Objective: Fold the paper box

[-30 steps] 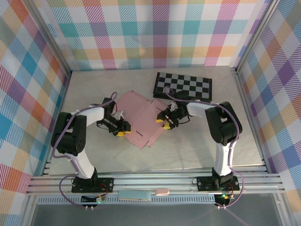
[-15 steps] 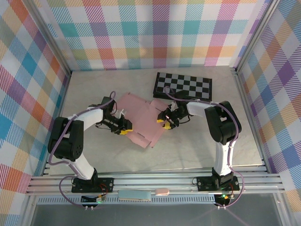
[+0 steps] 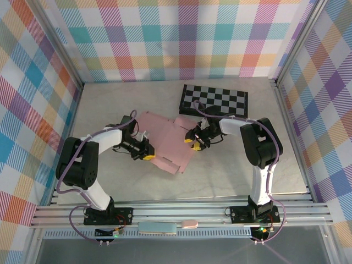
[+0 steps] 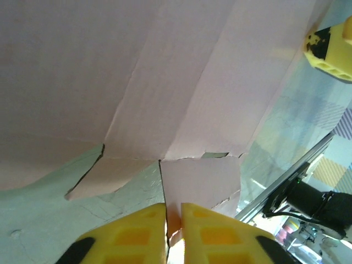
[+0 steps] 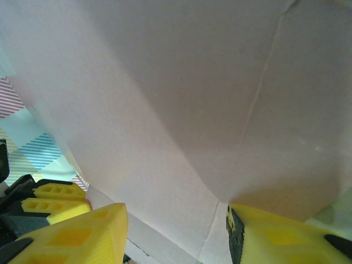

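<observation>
The paper box (image 3: 168, 138) is a pale pink die-cut sheet lying mostly flat in the middle of the table, between the two arms. At its left edge, my left gripper (image 3: 145, 154) is shut on a small flap. In the left wrist view the yellow fingers (image 4: 132, 234) pinch that flap (image 4: 201, 181), and the sheet (image 4: 165, 77) spreads out beyond it. My right gripper (image 3: 193, 141) is at the sheet's right edge. Its fingers (image 5: 71, 236) stand wide apart, and the sheet (image 5: 181, 110) arches just in front of them, touching the right one.
A black-and-grey chequered board (image 3: 214, 100) lies behind the sheet at the back right. Plaid walls close in the table on three sides, and an aluminium rail (image 3: 181, 212) runs along the near edge. My left gripper's yellow fingers (image 5: 55, 201) show beyond the sheet's edge.
My left gripper has moved in to the sheet's left edge and shut on a flap. The sheet has shifted and lifted a little. The right gripper has hardly moved.
</observation>
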Robot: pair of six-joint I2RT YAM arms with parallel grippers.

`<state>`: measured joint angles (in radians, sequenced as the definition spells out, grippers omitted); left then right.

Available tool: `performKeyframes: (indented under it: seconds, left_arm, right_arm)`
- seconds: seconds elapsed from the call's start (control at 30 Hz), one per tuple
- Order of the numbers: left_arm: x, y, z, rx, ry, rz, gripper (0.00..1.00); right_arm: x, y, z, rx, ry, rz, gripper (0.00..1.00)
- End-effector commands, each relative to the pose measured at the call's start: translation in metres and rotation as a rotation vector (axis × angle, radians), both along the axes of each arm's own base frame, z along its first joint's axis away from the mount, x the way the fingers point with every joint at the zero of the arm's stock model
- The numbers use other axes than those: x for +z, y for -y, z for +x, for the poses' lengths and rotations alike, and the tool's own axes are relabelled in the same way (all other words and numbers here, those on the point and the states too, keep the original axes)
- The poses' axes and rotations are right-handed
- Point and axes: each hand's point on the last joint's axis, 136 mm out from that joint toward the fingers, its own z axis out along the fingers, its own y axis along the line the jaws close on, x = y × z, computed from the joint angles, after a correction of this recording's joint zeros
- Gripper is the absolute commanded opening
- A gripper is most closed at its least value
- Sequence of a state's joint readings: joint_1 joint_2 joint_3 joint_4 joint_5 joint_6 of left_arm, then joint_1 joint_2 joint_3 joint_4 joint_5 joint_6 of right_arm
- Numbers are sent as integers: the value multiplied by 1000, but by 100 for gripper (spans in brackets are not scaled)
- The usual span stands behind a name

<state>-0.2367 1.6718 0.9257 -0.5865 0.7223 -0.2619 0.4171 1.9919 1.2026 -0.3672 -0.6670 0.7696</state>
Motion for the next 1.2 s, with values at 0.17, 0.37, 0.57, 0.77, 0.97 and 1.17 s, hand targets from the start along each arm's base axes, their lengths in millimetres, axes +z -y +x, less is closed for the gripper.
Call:
performKeyframes:
  seconds: [0.17, 0.37, 0.57, 0.77, 0.97, 1.17]
  left_arm:
    - [27, 12, 23, 130, 42, -48, 0]
    - [77, 15, 50, 275, 97, -96, 0]
    - [101, 19, 58, 305, 112, -140, 0]
    - [105, 21, 61, 310, 113, -153, 0]
    - [110, 21, 63, 311, 119, -159, 0]
    - [112, 21, 61, 310, 120, -163, 0]
  right_arm:
    - [19, 8, 4, -12, 50, -23, 51]
    - [60, 40, 11, -130, 137, -43, 61]
    - [68, 38, 12, -222, 105, 117, 69]
    - [53, 25, 25, -275, 52, 212, 68]
    - [30, 17, 33, -290, 59, 251, 67]
    - [27, 3, 50, -336, 81, 341, 56]
